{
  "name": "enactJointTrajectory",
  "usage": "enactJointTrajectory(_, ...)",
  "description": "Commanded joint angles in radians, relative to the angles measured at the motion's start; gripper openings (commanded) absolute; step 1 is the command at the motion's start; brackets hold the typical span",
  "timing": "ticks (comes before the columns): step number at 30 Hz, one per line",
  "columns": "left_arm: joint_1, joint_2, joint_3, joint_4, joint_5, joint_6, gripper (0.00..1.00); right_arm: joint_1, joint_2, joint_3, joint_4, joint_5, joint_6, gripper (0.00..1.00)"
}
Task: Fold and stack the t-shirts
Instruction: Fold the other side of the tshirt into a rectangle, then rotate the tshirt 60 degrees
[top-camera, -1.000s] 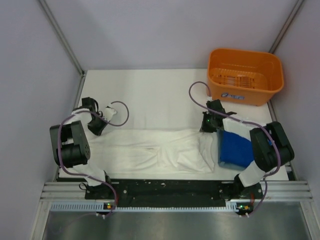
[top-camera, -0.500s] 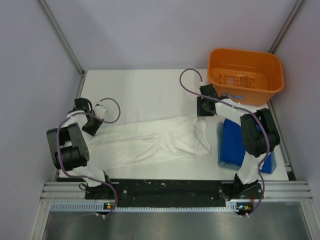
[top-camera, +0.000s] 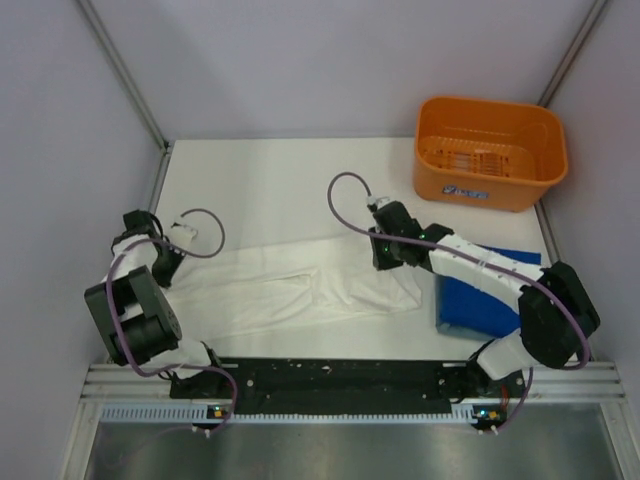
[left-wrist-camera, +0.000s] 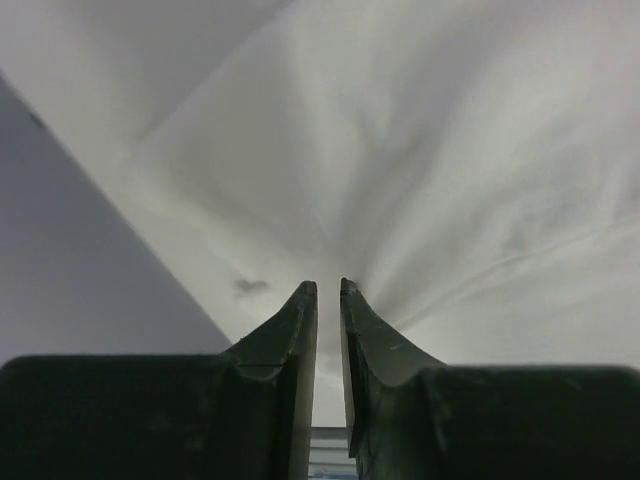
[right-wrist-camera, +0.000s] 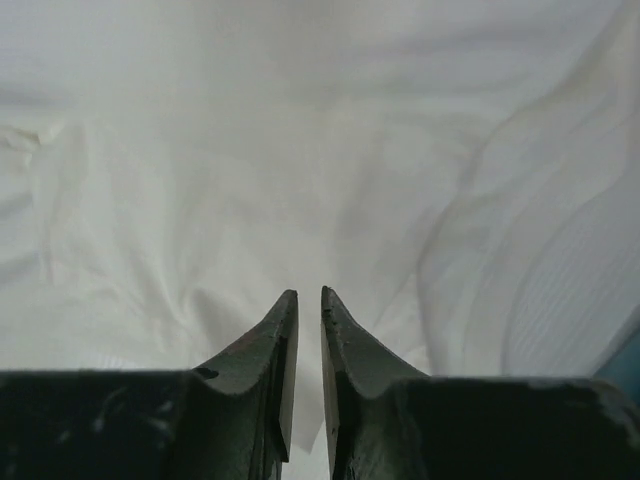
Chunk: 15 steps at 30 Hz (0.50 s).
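White cloth lies in a long band across the worktop (top-camera: 270, 190): the white t-shirt (top-camera: 290, 285), spread flat and rumpled, reaches from the left side to just past the middle. Its far edge runs in a nearly straight line between the two arms.

At the shirt's left end, the left tool (top-camera: 160, 270) is just above the fabric. In the left wrist view its jaws stand almost together, and creases fan out from the tips (left-wrist-camera: 328, 287), but it is empty above the white t-shirt.

At the shirt's right end, the right tool (top-camera: 382, 262) comes in on an arm stretched low across the worktop. Its jaws (right-wrist-camera: 308, 292) show only a thin slit with nothing between the tips, held above the same shirt.

To the right lies the blue t-shirt (top-camera: 480, 300), folded flat, its left edge just beside the white one, with the right arm passing over it. Behind it, in the far right corner, stands an orange basket (top-camera: 520, 190).
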Motion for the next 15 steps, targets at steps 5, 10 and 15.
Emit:
enactJointTrajectory(5, 0.064, 0.126, -0.117, 0.079, -0.151, 0.052, 0.16, 0.013, 0.029, -0.248, -0.008, -0.079, 0.221, 0.05)
enactJointTrajectory(10, 0.068, 0.125, -0.201, 0.146, -0.194, 0.101, 0.16, -0.118, 0.141, -0.153, -0.039, -0.007, 0.136, 0.06)
enactJointTrajectory(15, 0.067, 0.007, -0.313, 0.059, -0.122, 0.226, 0.22, -0.190, 0.421, 0.245, -0.123, 0.040, -0.002, 0.05)
